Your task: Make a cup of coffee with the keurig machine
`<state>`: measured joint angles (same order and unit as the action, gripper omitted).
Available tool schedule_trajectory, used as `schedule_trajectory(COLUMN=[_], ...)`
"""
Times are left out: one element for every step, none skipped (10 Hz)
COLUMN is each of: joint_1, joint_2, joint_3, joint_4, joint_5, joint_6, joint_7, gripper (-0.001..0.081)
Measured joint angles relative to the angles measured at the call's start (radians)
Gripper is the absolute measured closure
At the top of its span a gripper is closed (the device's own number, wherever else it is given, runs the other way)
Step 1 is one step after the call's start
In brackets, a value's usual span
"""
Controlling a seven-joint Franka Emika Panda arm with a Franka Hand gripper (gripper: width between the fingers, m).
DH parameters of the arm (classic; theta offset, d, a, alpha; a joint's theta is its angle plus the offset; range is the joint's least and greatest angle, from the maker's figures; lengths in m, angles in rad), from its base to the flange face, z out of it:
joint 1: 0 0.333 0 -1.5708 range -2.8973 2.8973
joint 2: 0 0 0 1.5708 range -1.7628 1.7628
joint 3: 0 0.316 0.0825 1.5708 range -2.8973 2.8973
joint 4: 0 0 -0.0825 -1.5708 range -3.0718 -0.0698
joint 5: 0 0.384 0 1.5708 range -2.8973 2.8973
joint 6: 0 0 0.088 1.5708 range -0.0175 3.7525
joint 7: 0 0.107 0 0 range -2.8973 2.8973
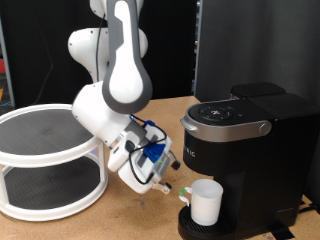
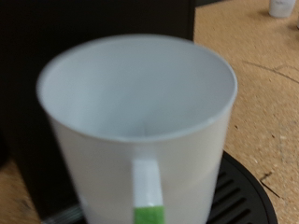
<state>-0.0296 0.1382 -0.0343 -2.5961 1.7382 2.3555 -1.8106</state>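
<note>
The plain white ceramic mug with a handle (image 1: 206,201) stood upright on the round black drip base of the boxy matte black coffee maker (image 1: 245,140), at the lower right of the exterior view, beneath the machine's overhanging head. The silver-grey trimmed lid (image 1: 227,116) lay closed on top. In the wrist view the mug (image 2: 140,121) filled most of the frame, its open mouth showing an empty white interior and its handle (image 2: 145,191) facing the camera, with a green mark at the handle's lower end; the ridged black drip base (image 2: 245,198) appeared beneath it and the machine's dark body behind it.

The white arm's two-finger gripper (image 1: 166,187) hung just left of the mug, low over the brown particle-board tabletop (image 1: 120,222); whether its fingers were parted or closed could not be told, and nothing was seen between them. A white two-tier round rack with black mesh shelves (image 1: 45,160) occupied the left of the exterior view.
</note>
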Motion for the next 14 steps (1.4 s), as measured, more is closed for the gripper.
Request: schedule_trajectory(joint_1=[-0.013,-0.027,-0.037,-0.048,-0.059,-0.072,-0.081,-0.081,-0.081,-0.081,-0.082,-0.084,-0.084,-0.084], joint_2=[-0.035,-0.069,-0.105,-0.141,-0.175,-0.209,-0.246,-0.243,-0.241,-0.242,-0.247,-0.26,-0.283,-0.313], joint_3=[-0.013,-0.024,-0.036,-0.047,-0.059,-0.072,-0.078,-0.078,-0.079,-0.082,-0.088,-0.089,-0.088,-0.085], joint_4=[-0.02,-0.037,-0.052,-0.064,-0.074,-0.084,-0.106,-0.106,-0.107,-0.107,-0.107,-0.108,-0.109,-0.111], joint_5=[-0.051,-0.101,-0.147,-0.196,-0.248,-0.297,-0.321,-0.321,-0.32,-0.32,-0.32,-0.315,-0.313,-0.315], joint_6=[-0.031,-0.053,-0.073,-0.085,-0.097,-0.107,-0.114,-0.114,-0.114,-0.12,-0.137,-0.144,-0.142,-0.136], joint_7=[0.044,0.092,0.138,0.183,0.222,0.247,0.258,0.258,0.258,0.261,0.267,0.273,0.297,0.337], gripper=[0.0006,0.0006,0.0006,0.0006,0.0006,0.0006,0.0006,0.0006,0.0006,0.0006,0.0006,0.0006,0.0006,0.0006])
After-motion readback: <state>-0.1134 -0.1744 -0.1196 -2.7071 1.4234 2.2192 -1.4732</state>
